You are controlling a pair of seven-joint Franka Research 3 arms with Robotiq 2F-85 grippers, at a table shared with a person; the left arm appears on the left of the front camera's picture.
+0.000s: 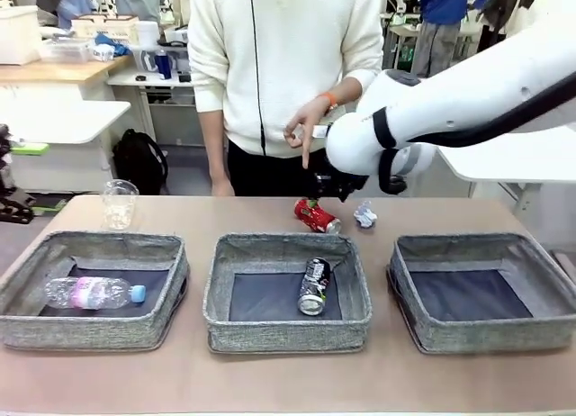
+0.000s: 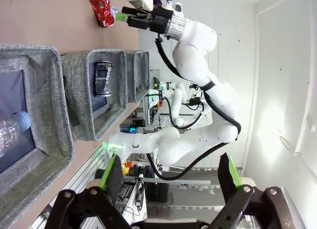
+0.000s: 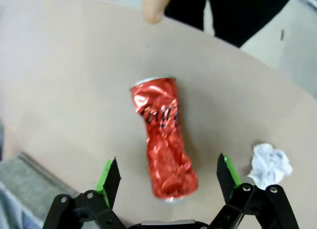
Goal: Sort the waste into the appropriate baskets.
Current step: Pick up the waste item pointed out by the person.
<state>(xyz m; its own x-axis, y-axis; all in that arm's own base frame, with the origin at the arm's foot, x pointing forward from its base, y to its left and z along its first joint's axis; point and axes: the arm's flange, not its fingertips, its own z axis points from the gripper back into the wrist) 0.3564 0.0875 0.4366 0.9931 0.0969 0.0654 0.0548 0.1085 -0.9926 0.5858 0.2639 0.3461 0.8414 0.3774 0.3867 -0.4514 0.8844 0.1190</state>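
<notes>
Far side of the brown surface (image 1: 270, 380) now: hovering with the right tool (image 3: 167, 162) spread wide, close over the crushed red can (image 1: 317, 215), loose just behind the middle basket (image 1: 216, 294). Best to drop square, pinch across the crumpled waist, then lift clear of that rim. Mind the person's hand (image 1: 306, 128) pointing just above and the small white paper wad (image 1: 364, 215) near the can; left tool (image 2: 168, 164) wide open too, well apart.

- Right arm (image 1: 468, 101) reaches in from the right to the middle, wrist bent downward.
- Right hand (image 3: 167, 164) points down, jaws spread wide.
- Left hand (image 2: 168, 170) is rolled sideways, jaws spread wide.
</notes>
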